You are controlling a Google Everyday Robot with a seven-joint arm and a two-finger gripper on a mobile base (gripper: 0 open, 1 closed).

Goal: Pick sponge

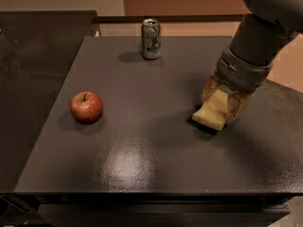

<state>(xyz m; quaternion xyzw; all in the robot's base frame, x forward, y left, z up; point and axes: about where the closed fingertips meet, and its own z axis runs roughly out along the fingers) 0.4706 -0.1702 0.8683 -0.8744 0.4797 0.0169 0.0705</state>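
The sponge (209, 115) is a pale yellow foam block on the right part of the dark table (142, 141). My gripper (219, 109) comes down onto it from the upper right, below the grey arm (251, 56). One tan finger (208, 90) is on its far left side and the other finger (236, 109) on its near right side, closed against the foam. The sponge's lower left end sticks out of the fingers, just above its dark shadow on the table.
A red apple (86, 107) sits at the left of the table. A green and silver soda can (151, 39) stands upright near the far edge. A darker counter (33, 70) adjoins on the left. The table's front edge runs along the bottom.
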